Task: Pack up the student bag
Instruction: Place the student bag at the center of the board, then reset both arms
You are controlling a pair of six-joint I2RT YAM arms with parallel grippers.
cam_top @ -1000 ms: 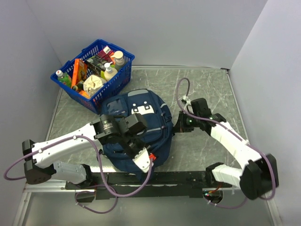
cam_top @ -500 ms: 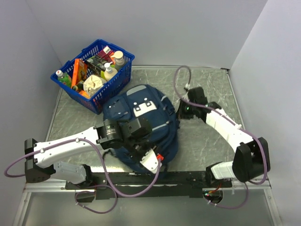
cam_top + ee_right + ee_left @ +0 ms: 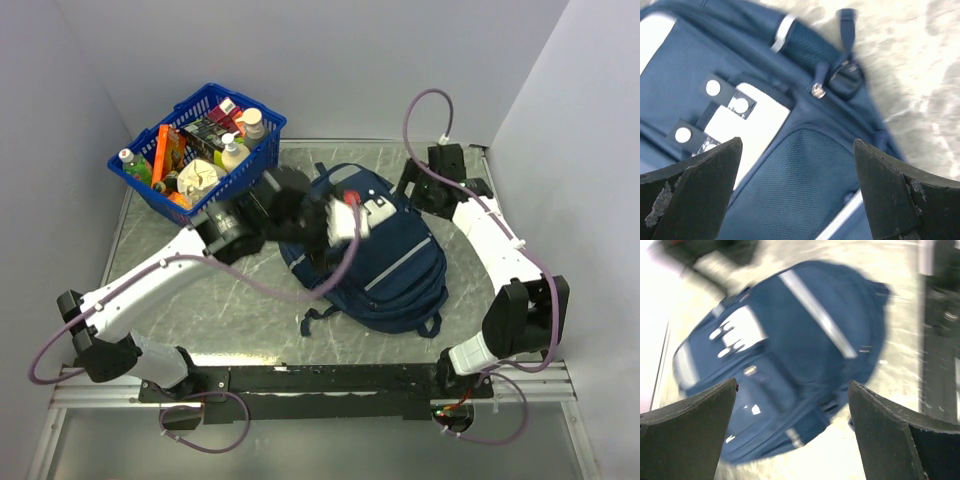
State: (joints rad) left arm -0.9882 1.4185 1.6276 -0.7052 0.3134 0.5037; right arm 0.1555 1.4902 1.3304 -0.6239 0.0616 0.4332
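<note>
The student bag (image 3: pixel 385 265) lies flat on the worktop (image 3: pixel 250 320), front up, below left pincer (image 3: pixel 792 385) & right pincer (image 3: pixel 797 142), both wide open and empty, prob. so the zips (image 3: pixel 816 90) are reachable.

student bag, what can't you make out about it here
Top view: blurred left gripper covers part of the student bag.
Left wrist view: motion blur smears its zips.
Right wrist view: frame edges crop it; open or zipped, cannot tell.
</note>
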